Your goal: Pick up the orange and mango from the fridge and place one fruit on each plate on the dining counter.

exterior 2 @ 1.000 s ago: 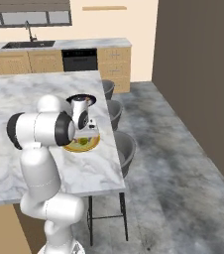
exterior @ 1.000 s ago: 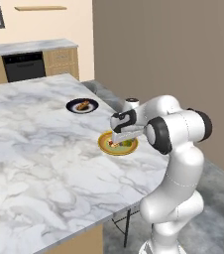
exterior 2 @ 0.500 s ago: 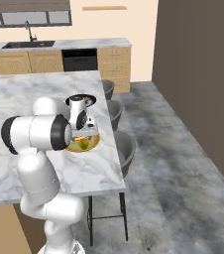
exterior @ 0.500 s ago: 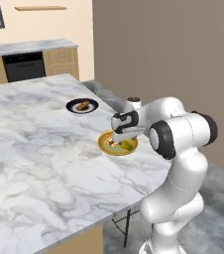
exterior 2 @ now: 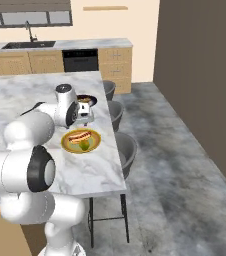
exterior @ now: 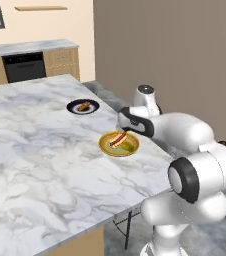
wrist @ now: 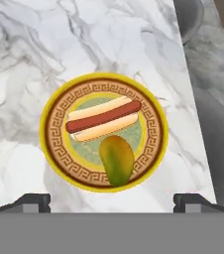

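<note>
Risen off the yellow plate (wrist: 52,149) since a second ago, gripper (wrist: 111,201) now hovering above it, jaws spread wide, holding nothing. Fingertips (wrist: 32,201) far apart at the bottom of the hand view. Mango (wrist: 116,159) left lying on the plate, touching the near side of a hot dog (wrist: 103,119), overlapping the patterned brown rim. Same plate near the stool-side edge of the dining counter (exterior: 30,165), mango (exterior: 129,146) beside the hot dog. Dark plate (exterior: 75,106) farther back on the counter, well apart, carrying a brownish item, too small to identify. Grey stools (exterior 2: 126,150) tucked along the counter edge. Orange not identifiable on either plate.
</note>
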Robot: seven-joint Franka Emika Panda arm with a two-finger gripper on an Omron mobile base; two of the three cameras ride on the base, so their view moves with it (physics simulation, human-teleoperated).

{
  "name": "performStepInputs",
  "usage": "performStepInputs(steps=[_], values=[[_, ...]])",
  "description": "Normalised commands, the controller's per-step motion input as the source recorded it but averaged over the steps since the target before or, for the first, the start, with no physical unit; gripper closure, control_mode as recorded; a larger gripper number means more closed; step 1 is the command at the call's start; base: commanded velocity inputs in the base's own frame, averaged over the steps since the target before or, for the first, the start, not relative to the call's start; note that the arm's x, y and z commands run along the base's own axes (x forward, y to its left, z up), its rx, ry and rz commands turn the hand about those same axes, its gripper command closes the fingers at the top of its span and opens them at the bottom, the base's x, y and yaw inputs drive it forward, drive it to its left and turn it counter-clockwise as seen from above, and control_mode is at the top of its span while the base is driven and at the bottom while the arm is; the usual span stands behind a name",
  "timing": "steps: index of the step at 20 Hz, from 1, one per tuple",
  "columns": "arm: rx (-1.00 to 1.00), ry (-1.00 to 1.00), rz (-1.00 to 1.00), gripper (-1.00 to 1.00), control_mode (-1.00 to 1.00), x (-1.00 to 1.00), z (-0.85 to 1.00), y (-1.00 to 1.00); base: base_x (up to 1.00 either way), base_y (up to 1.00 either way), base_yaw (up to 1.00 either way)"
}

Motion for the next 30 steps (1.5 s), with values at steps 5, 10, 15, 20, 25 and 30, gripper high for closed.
performStepInputs(steps=[5, 10, 15, 20, 25, 30], values=[[0.01, -0.13, -0.13, -1.0, -1.0, -0.71, 0.98, 0.0, 0.0, 0.0, 0.0], [0.03, 0.0, -0.48, -1.0, -1.0, -0.69, 1.0, 0.0, 0.0, 0.0, 0.0], [0.1, -0.07, -0.26, -1.0, -1.0, -0.65, 0.89, -0.1, 0.0, 0.0, 0.0], [0.16, -0.22, -0.09, -1.0, -1.0, -0.65, 0.65, -0.23, 0.0, 0.0, 0.0], [0.2, -0.07, 0.0, -1.0, -1.0, -0.41, 0.21, -0.28, 0.0, 0.0, 0.0], [0.13, -0.06, 0.01, -1.0, -1.0, -0.42, 0.24, -0.08, 0.0, 0.0, 0.0]])
